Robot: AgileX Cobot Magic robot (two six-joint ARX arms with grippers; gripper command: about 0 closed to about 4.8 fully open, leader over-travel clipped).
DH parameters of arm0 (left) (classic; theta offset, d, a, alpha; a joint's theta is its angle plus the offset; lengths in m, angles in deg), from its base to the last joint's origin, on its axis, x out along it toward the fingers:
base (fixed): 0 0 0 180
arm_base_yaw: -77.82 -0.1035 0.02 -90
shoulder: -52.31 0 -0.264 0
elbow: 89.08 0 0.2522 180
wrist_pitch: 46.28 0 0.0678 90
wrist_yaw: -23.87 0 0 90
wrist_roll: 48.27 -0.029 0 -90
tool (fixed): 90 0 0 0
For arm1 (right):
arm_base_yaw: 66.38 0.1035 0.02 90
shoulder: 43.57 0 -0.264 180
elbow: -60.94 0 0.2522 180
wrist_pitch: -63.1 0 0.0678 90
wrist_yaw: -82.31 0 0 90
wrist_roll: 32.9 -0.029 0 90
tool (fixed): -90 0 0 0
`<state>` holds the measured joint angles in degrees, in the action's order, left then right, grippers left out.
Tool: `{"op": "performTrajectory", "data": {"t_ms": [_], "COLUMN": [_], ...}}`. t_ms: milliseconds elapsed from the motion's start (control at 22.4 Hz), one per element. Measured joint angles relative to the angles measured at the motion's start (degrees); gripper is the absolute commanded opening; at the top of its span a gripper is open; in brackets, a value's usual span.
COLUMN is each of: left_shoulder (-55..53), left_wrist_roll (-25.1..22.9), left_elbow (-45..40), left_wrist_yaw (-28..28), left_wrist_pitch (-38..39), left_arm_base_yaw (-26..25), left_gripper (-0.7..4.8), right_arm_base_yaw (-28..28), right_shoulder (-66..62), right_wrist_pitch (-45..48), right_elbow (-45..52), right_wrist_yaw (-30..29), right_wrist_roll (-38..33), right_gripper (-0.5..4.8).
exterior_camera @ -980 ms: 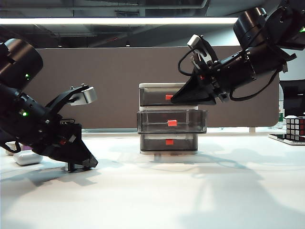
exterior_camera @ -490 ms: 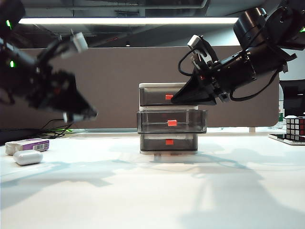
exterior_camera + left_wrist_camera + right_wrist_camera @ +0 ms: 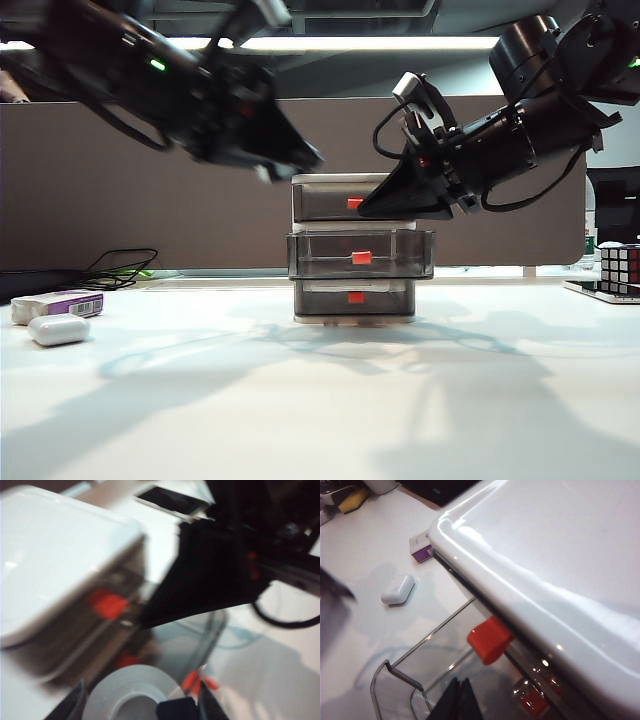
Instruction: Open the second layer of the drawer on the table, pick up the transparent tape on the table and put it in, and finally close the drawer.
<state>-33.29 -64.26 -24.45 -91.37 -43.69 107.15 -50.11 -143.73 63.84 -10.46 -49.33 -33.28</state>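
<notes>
The drawer [image 3: 352,245] stands mid-table, white-framed with smoky grey tiers. Its second layer [image 3: 360,255] is pulled out, red tab [image 3: 361,258] in front. My left gripper [image 3: 295,160], blurred, hangs high beside the unit's top left corner. In the left wrist view it [image 3: 140,705] is shut on the transparent tape [image 3: 132,692], a whitish roll with a black dispenser part, above the open layer near the white lid [image 3: 50,555]. My right gripper [image 3: 368,208] is shut and empty in front of the top tier. Its closed tips [image 3: 459,700] hover over the open layer [image 3: 395,672].
A white rounded case [image 3: 58,329] and a purple-and-white box [image 3: 60,303] lie at the table's far left. A Rubik's cube [image 3: 620,268] stands at the right edge. Cables [image 3: 120,268] trail behind the table on the left.
My left arm has risen from the table at the left with the tape and swung right, up to the drawer unit. The right arm has not moved.
</notes>
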Motion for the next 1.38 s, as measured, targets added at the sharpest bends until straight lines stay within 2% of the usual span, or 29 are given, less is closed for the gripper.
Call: {"op": "performTrajectory", "data": {"t_ms": [223,445,490,535,624,980,1025,1069,1114,1158,1203,1381], "left_shoulder": [-8.2,-11.2,-11.3,-11.4,-11.5,-11.5,-11.5,-11.4,-11.3,-10.9,-10.0,-1.3], "left_wrist_roll": [0.0,0.0,0.0,-0.1,-2.0,-2.4,-2.3,-2.3,-2.1,-1.7,-0.8,1.2], "left_elbow": [4.7,7.0,7.1,7.1,7.1,7.4,7.4,7.4,7.4,7.4,7.3,7.4], "left_wrist_yaw": [-0.1,4.8,5.0,5.4,6.4,8.5,8.6,8.8,8.8,8.8,8.9,8.9], "left_wrist_pitch": [-1.2,-1.5,-1.7,-1.7,-1.6,-1.6,-1.6,-1.6,-1.4,-0.9,0.5,12.3], "left_arm_base_yaw": [4.5,4.9,4.9,4.8,4.9,4.9,4.9,4.9,4.9,4.9,4.9,4.9], "left_gripper": [1.16,1.23,1.41,2.47,3.6,3.72,3.57,2.94,1.61,0.53,-0.1,-0.05], "right_arm_base_yaw": [0.0,0.0,0.0,0.0,0.0,0.0,0.0,0.0,0.0,0.0,0.0,0.0], "right_shoulder": [0.0,0.0,0.0,0.0,0.0,0.0,0.0,0.0,0.0,0.0,0.0,0.6], "right_wrist_pitch": [0.0,-0.5,-0.5,-0.5,-0.5,-0.5,-0.5,-0.5,-0.5,-0.5,-0.5,-0.9], "right_elbow": [0.0,0.0,0.0,0.0,0.0,0.0,0.0,0.0,0.0,0.0,0.0,0.0], "right_wrist_yaw": [0.0,0.0,0.0,0.0,0.0,0.0,0.0,0.0,0.0,0.0,0.0,-2.0], "right_wrist_roll": [0.0,0.0,0.0,0.0,0.0,0.0,0.0,0.0,0.0,0.0,0.0,0.0], "right_gripper": [-0.05,-0.05,-0.05,-0.05,-0.05,-0.05,-0.05,-0.05,-0.05,-0.05,-0.05,-0.05]}}
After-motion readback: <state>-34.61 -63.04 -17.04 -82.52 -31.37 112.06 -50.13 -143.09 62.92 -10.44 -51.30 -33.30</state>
